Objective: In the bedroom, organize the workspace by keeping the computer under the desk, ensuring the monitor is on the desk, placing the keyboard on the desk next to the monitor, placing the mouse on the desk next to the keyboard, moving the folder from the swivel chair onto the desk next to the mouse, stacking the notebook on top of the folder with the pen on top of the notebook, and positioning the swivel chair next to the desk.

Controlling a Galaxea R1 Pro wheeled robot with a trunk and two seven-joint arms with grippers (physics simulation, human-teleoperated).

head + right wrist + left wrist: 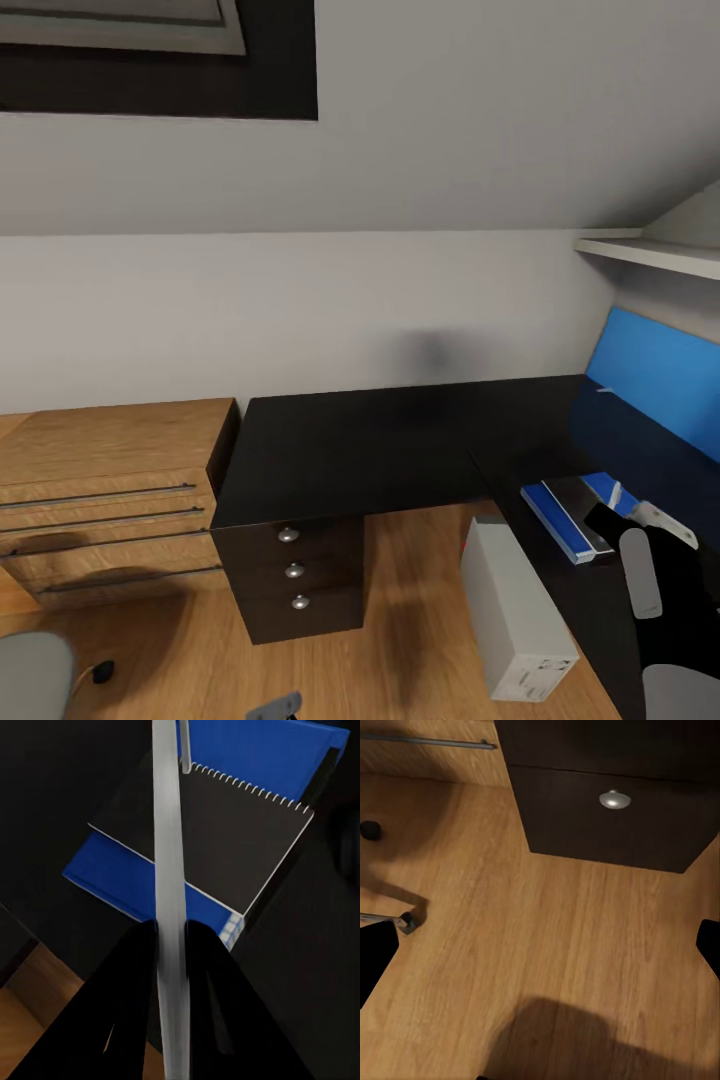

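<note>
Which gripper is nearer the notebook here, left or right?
Right. The right gripper, shut on the pen, hangs just above the notebook lying on the folder. The left gripper is down near the floor, by the drawer unit.

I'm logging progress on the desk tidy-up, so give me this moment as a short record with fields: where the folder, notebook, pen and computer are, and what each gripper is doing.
folder: blue folder lies flat on the desk
notebook: notebook rests on top of the folder
pen: pen pinched in the right gripper, held above the notebook
computer: computer on the floor under the desk
left gripper: left gripper open, over the wooden floor near the drawer unit
</note>
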